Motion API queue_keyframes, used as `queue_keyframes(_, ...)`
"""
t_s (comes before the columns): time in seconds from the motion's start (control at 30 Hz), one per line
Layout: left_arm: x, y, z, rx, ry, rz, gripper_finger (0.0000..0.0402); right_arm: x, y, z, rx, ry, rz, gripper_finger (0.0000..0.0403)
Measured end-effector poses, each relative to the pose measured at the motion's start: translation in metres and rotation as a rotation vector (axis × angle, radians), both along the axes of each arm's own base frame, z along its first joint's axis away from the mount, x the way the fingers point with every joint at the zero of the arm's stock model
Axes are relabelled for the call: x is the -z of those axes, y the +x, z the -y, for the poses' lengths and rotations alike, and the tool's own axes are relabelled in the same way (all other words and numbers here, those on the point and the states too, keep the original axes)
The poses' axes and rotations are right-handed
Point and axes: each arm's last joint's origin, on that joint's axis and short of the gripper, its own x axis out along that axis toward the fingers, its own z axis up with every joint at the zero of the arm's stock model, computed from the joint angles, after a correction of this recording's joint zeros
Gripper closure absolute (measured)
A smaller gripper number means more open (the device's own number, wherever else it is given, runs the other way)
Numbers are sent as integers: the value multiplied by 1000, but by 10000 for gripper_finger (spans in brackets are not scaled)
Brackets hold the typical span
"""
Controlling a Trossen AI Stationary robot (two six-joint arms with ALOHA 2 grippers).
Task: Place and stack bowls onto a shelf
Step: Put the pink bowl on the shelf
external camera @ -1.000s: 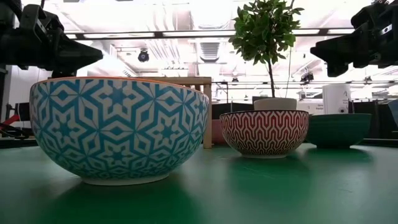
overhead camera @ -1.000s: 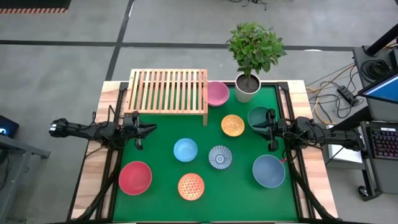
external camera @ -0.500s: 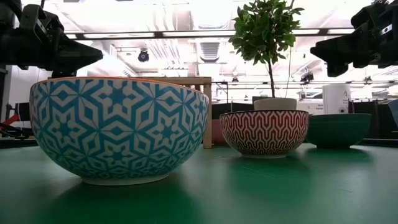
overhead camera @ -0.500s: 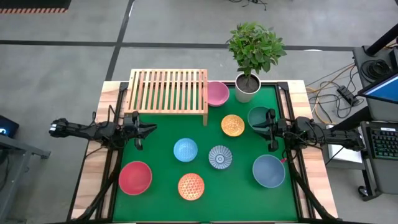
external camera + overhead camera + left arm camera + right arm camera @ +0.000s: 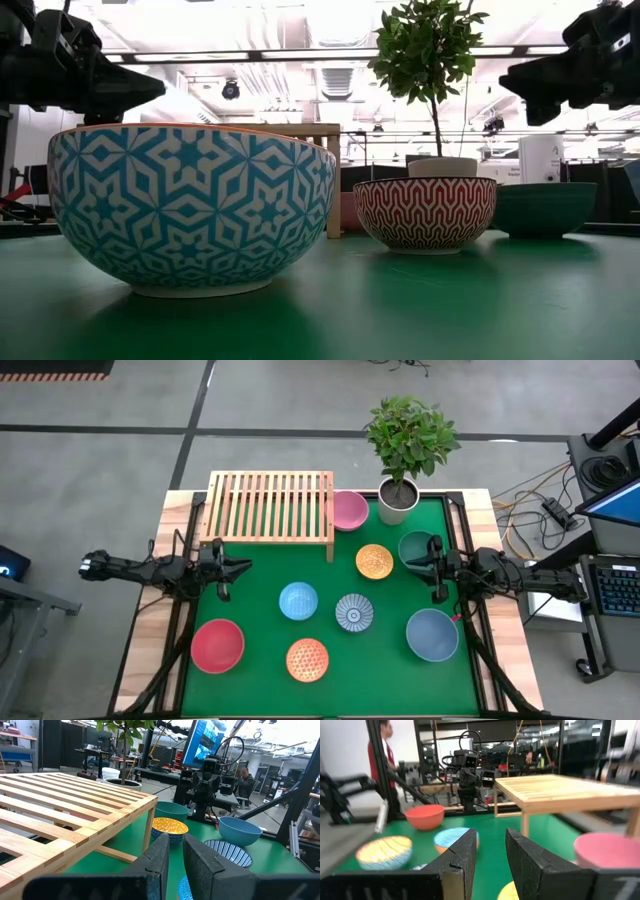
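i see the shelf [image 5: 271, 506] bare at the desk's [image 5: 260, 660] far edge, all bowls [image 5: 298, 600] off it. left gripper [image 5: 240, 567] fingers nearly clenched, right gripper [image 5: 414, 567] fingers part open, both grasping nothing. i should open wide before descending on a rim. nothing differs from earlier.

Pink bowl [image 5: 349, 510] partly hidden under shelf [image 5: 272, 506] edge.
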Motion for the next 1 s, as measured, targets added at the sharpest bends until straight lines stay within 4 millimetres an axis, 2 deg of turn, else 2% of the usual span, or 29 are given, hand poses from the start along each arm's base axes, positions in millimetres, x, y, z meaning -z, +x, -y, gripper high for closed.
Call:
queue_keyframes(0.1,-2,0,0,1,-22,22,364,-1,0,0,-6,89,10,310)
queue_keyframes(0.23,-6,-1,0,13,-155,105,364,-4,0,0,-11,127,42,310)
queue_keyframes(0.43,-13,-2,-1,0,-173,181,364,-6,-1,0,-19,172,64,310)
queue_keyframes(0.6,-15,-2,-1,6,-210,210,364,-9,-1,-1,-25,141,103,310)
queue_keyframes(1.0,-18,-3,-1,7,-227,240,364,-30,-7,-1,-12,-6,319,310)
